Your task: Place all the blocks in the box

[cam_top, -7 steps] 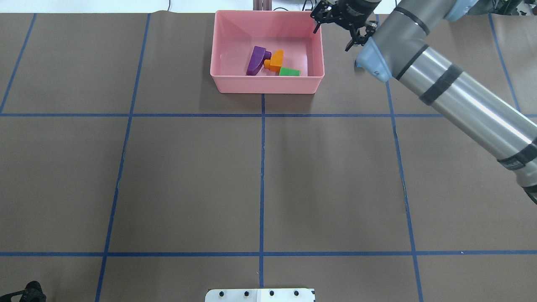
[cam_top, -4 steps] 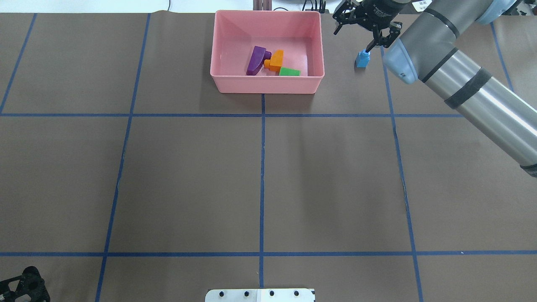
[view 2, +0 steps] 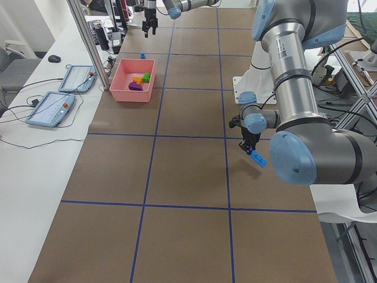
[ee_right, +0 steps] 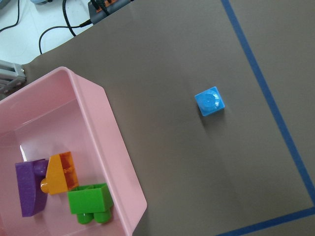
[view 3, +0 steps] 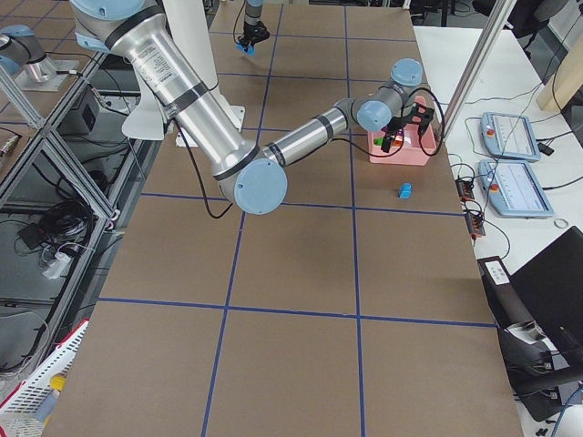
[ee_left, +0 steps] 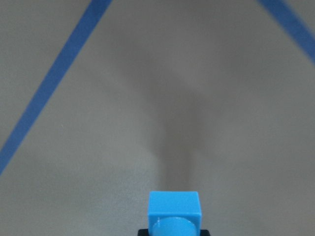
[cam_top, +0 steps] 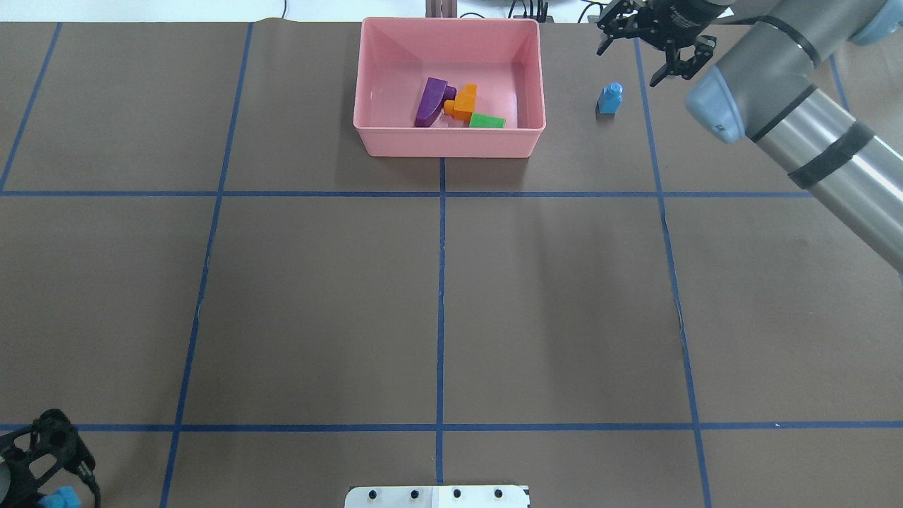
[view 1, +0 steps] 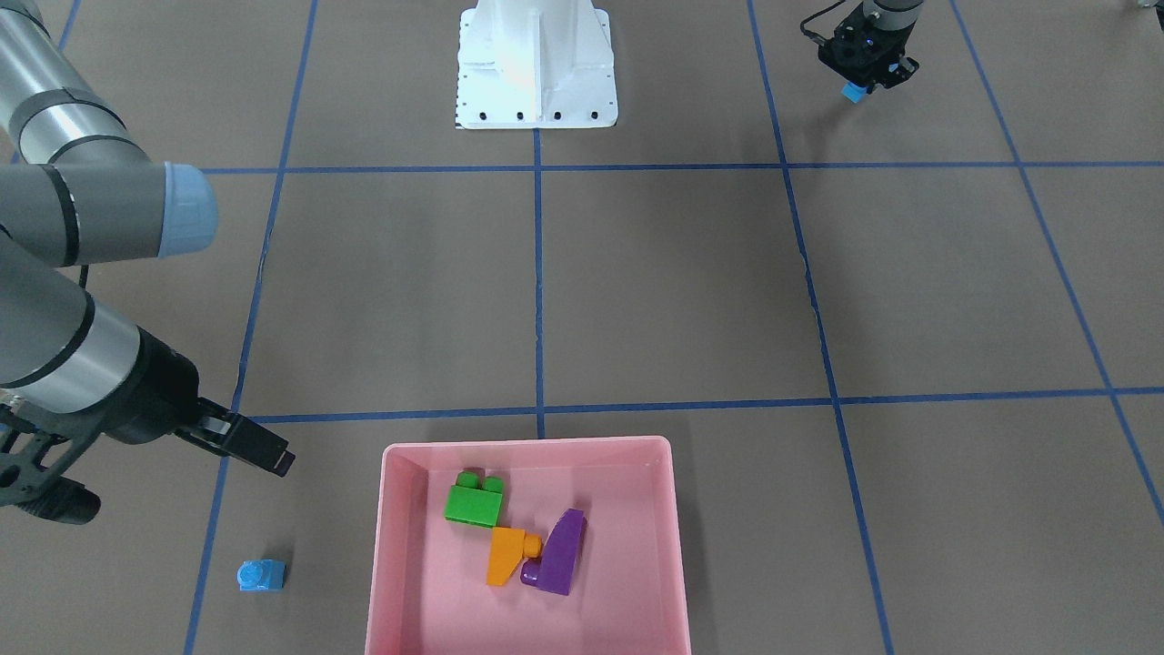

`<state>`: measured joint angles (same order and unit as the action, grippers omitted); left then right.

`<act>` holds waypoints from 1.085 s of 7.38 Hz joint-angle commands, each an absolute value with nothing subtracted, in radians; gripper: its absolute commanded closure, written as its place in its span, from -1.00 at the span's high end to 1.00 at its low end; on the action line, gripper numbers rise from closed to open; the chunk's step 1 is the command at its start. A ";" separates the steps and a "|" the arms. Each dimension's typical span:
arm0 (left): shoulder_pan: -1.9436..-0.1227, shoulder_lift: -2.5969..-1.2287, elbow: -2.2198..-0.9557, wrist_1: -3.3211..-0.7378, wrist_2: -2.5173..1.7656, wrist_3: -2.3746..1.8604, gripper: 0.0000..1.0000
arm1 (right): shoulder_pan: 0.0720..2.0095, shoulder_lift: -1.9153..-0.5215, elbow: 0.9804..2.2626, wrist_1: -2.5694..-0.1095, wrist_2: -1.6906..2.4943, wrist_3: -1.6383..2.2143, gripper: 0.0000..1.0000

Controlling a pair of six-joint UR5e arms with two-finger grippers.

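Note:
The pink box (cam_top: pixel 451 143) stands at the table's far edge and holds the purple sloped block (cam_top: pixel 430 100), the orange sloped block (cam_top: pixel 465 101) and the green block (cam_top: pixel 487 121). The small blue one-stud block (cam_top: pixel 610 98) stands on the table to the right of the box, also seen as the small blue block (ee_right: pixel 210 101) in the right wrist view. My right gripper (cam_top: pixel 628 65) hovers open just beyond it, empty. My left gripper (view 1: pixel 856 87) is near the robot base, shut on the long blue block (view 2: pixel 257 158), whose end (ee_left: pixel 174 211) fills the bottom of the left wrist view.
The white robot base (view 1: pixel 536 64) sits at the near middle edge. Blue tape lines (cam_top: pixel 441 282) divide the brown table into squares. Two tablets (view 2: pixel 59 106) and cables lie on the side table beyond the box.
My right gripper has swung rightward from over the box's right wall to beyond the small blue block, uncovering it. My left gripper has come further into the overhead view's bottom left corner.

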<state>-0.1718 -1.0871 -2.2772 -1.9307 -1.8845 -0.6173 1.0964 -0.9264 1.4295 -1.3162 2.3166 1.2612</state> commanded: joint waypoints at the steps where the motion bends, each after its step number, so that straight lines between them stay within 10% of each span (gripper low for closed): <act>1: -0.372 -1.303 -2.266 -1.893 -1.975 -0.612 -1.00 | 1.173 -1.096 1.532 -1.316 2.354 1.095 1.00; 4: -0.683 -1.972 -2.089 -1.437 -2.089 -0.612 -1.00 | 1.180 -1.168 1.514 -1.315 2.298 0.963 1.00; 8: -0.850 -2.481 -1.467 -1.599 -2.089 -0.703 -1.00 | 1.120 -0.823 1.121 -1.296 2.133 0.965 1.00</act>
